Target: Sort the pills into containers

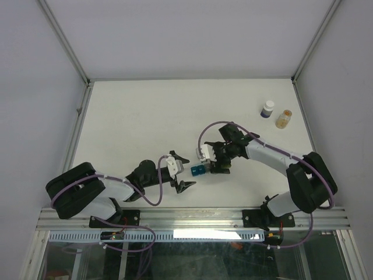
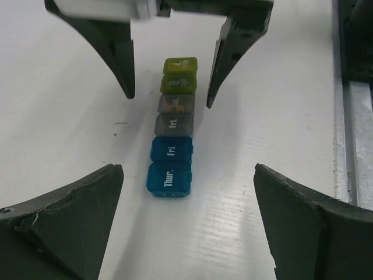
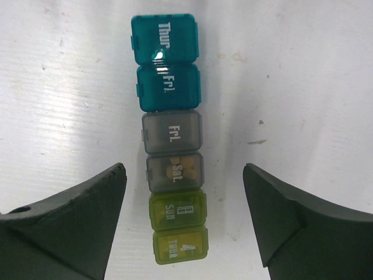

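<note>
Containers: one strip of six closed cells, flat on the table, with bare surface along both long sides. Tan pills show inside the grey "Sat." cell; count unclear. Right gripper and left gripper straddle opposite ends of the strip, jaws wide apart, touching nothing. A white-capped bottle and an orange bottle stand well apart from the strip.

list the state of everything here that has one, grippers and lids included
translucent six-cell pill organiser strip: lying flat, all lids shut
grey "Sat." cell: tan pills inside
white-capped dark bottle: upright, capped
small orange-tinted bottle: upright, cap unclear
left gripper: open, empty
right gripper: open, straddling the strip, not touching
</note>
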Robot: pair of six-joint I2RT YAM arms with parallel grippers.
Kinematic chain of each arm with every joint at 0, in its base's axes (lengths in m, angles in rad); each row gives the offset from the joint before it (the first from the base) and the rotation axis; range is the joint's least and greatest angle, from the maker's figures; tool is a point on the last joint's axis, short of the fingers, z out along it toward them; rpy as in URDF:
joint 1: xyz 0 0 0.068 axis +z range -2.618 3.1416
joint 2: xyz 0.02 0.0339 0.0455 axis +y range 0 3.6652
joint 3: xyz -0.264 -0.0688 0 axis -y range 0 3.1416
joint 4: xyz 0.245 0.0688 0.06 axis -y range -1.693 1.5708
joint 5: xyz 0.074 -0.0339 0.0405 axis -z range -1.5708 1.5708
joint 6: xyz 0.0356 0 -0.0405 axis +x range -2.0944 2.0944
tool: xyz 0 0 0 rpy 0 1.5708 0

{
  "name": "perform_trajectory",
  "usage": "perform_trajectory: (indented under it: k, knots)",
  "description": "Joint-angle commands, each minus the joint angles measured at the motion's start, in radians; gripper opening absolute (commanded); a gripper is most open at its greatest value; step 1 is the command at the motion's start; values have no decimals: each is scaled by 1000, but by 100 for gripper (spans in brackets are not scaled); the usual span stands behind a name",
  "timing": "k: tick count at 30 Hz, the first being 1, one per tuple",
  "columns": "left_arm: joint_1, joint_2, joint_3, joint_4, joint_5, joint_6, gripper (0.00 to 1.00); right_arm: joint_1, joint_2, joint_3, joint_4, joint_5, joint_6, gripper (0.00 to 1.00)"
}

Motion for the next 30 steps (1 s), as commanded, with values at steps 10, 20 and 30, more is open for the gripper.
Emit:
perform_trajectory:
  k: [10,20,30]
  knots:
    - [-10,281,116,179,-19,54,90,-206,-142,14,-125,-382,-110,82]
    - [-12,380,161,165,-23,74,86,-160,-75,-29,-19,-345,-114,82]
    - [-12,428,212,113,-25,85,72,-71,-41,-111,186,-266,-37,80]
